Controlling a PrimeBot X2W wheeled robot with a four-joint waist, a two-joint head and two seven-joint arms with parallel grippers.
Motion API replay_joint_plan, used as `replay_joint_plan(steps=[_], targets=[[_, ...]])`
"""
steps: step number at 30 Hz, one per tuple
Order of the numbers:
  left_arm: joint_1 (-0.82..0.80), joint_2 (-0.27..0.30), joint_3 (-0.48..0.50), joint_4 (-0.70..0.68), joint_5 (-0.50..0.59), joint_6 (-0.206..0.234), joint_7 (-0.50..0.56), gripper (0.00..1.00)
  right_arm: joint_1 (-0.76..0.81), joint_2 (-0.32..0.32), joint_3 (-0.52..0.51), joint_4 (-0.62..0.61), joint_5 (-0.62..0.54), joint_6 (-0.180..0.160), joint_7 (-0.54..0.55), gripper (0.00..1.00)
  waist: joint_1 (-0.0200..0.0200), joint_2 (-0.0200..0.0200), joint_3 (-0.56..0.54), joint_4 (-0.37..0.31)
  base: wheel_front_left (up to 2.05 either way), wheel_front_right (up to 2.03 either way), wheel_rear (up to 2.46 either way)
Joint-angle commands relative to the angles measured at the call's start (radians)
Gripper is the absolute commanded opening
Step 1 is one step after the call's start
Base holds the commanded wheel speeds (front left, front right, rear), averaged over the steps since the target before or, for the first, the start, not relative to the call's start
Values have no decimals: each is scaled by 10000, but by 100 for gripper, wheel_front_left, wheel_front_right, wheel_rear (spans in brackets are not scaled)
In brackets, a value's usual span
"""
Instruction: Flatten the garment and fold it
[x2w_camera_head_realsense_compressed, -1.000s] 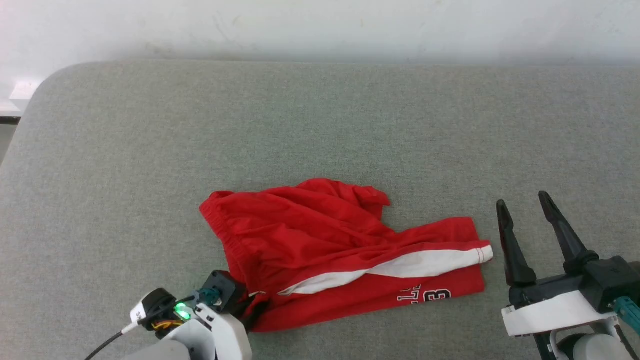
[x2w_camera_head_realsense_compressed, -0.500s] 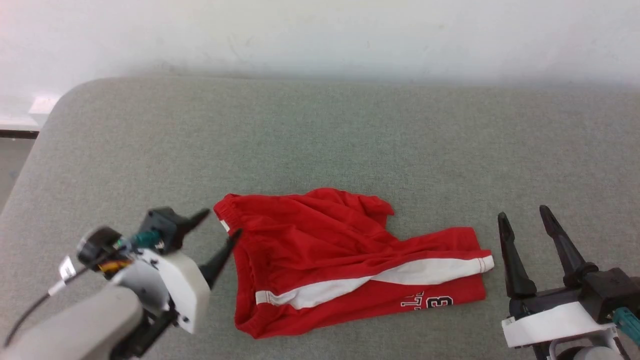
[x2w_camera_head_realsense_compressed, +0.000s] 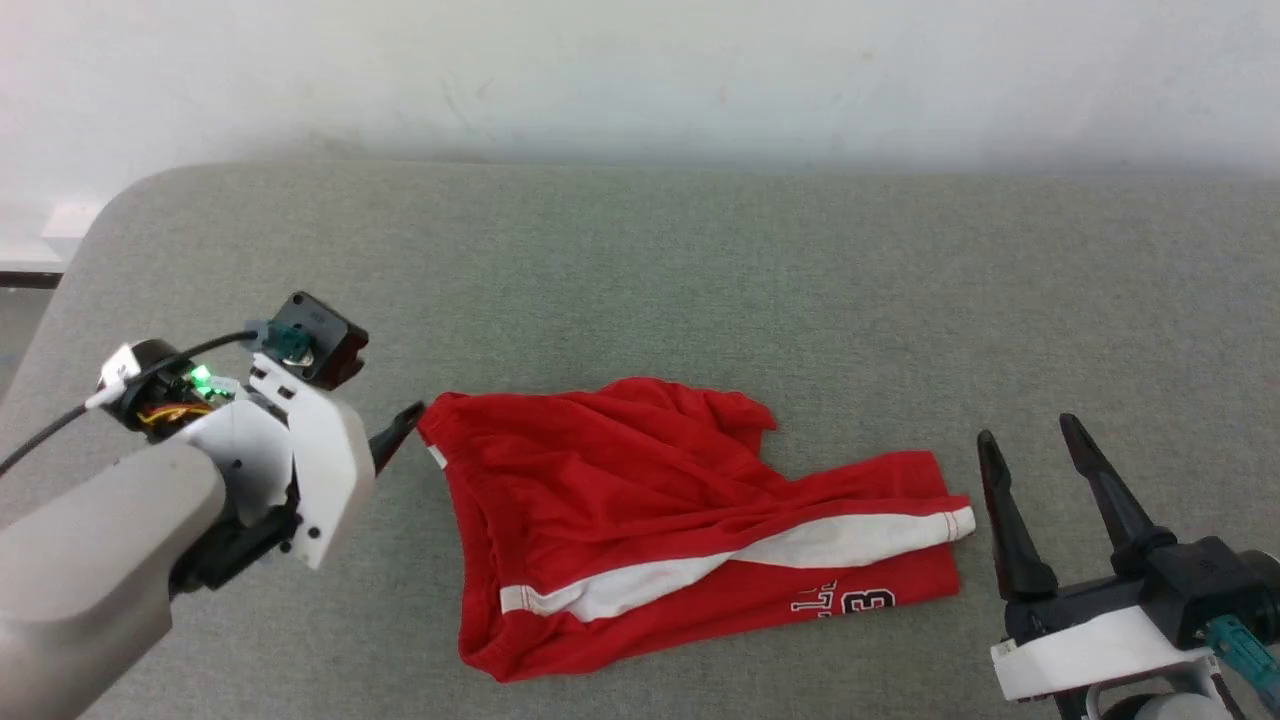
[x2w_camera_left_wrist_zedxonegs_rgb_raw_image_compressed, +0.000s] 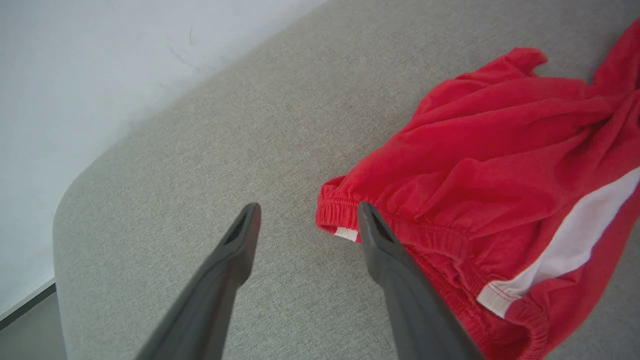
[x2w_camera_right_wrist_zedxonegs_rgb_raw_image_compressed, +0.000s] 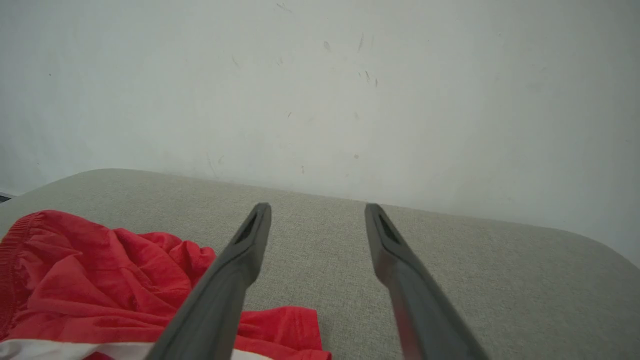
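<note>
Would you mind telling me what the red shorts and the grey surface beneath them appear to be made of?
The red shorts look like soft, matte knit fabric, perhaps cotton or polyester: they crease loosely, and the waistband is gathered elastic. The grey surface looks like matte woven upholstery cloth, with a fine flecked weave.

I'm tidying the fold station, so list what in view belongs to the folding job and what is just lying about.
Job:
shorts, crumpled, not yet flat
left gripper, open
right gripper, open

Just there:
grey pad under the shorts
white wall
</note>
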Motion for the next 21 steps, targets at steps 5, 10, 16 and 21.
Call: replay_joint_plan(steps=[5,10,16,21], targets=[[-539,-334,-540,1510,-101,-1020,1447,100,-290,-103,153,26,-96,-9,-51,100,0,0,499,-592,0,0,0],[-489,-848,-629,2458,-358,-1333,1622,100,-545,-100,197,21,-77,-9,-51,100,0,0,1001,-996,0,0,0],[-389,-1644,-575,3649,-822,-1562,1394,100,-933,-110,359,66,-94,-9,-51,100,0,0,1531,-1421,0,0,0],[-355,-2006,-776,4099,-1051,-1763,1933,100,-1070,-95,392,147,-124,-9,-51,100,0,0,1684,-1526,0,0,0]])
